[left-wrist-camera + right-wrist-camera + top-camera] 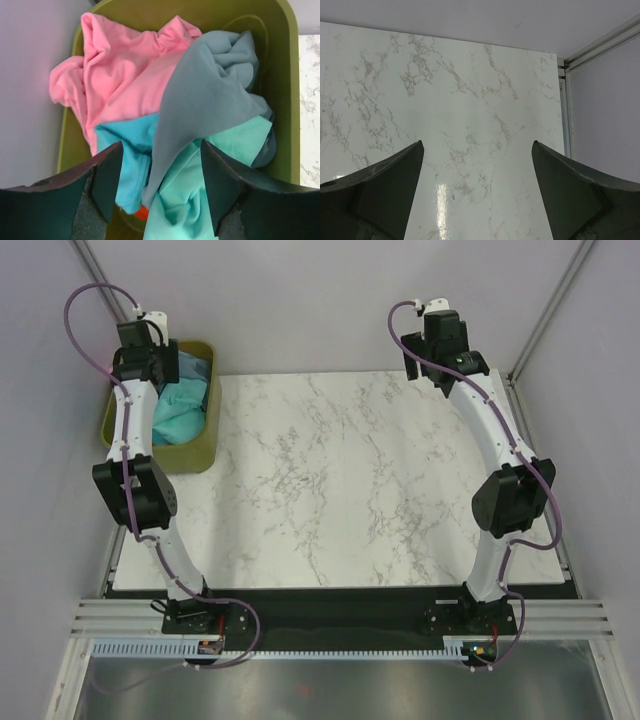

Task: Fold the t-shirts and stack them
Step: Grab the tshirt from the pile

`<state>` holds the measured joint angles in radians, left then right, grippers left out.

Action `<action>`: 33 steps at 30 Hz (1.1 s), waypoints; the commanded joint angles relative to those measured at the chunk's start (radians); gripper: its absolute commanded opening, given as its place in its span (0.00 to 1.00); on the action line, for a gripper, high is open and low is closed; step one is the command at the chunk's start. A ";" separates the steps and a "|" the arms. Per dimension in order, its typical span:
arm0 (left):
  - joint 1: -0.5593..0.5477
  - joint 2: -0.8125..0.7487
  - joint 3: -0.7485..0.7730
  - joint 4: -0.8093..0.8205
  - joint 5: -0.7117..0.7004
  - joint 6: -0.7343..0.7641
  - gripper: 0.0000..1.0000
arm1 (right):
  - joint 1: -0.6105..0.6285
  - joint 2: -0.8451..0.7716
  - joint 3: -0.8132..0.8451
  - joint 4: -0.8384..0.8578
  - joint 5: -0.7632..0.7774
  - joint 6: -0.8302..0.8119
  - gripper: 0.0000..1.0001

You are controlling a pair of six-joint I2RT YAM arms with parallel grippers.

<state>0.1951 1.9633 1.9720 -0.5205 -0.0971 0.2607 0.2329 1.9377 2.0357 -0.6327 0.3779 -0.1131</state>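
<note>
The t-shirts lie crumpled in the olive-green bin [282, 75]. In the left wrist view I see a pink tee [120, 75], a grey-blue tee [210, 95], a teal tee [200, 185], a brighter turquoise piece [130, 155] and a sliver of red-orange cloth [142, 212]. My left gripper [161, 187] is open just above the pile, its jaws either side of the teal and grey-blue cloth. In the top view it hovers over the bin [160, 365]. My right gripper [477, 190] is open and empty above the bare marble at the far right [445, 345].
The bin [205, 455] stands at the table's far left corner, against the left wall. The marble tabletop [350, 480] spreads between the arms. Frame rails [565, 100] and walls border its right and far edges.
</note>
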 commanded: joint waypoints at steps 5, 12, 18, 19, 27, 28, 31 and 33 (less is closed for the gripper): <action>0.001 0.083 0.120 -0.069 0.063 0.018 0.64 | 0.002 0.040 0.018 -0.001 -0.011 -0.010 0.98; 0.004 0.060 0.070 -0.091 0.080 0.000 0.57 | 0.002 0.069 0.037 -0.004 -0.027 -0.007 0.98; 0.004 0.051 0.027 -0.096 0.085 0.008 0.56 | 0.002 0.096 0.058 -0.007 -0.042 0.000 0.98; 0.004 0.054 0.027 -0.098 0.082 0.011 0.56 | 0.000 0.104 0.060 -0.007 -0.042 0.000 0.98; 0.004 0.074 0.033 -0.104 0.083 0.018 0.13 | 0.002 0.107 0.063 -0.009 -0.043 0.001 0.98; 0.004 0.072 0.033 -0.104 0.085 0.017 0.10 | 0.000 0.104 0.061 -0.009 -0.042 0.001 0.98; 0.004 0.054 0.033 -0.107 0.091 0.009 0.02 | 0.002 0.098 0.058 -0.010 -0.037 -0.002 0.98; 0.004 0.023 0.036 -0.111 0.114 -0.009 0.02 | 0.000 0.092 0.060 -0.009 -0.037 -0.003 0.98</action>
<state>0.1963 2.0441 1.9995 -0.6056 -0.0223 0.2672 0.2329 2.0491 2.0579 -0.6476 0.3363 -0.1116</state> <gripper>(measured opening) 0.045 0.978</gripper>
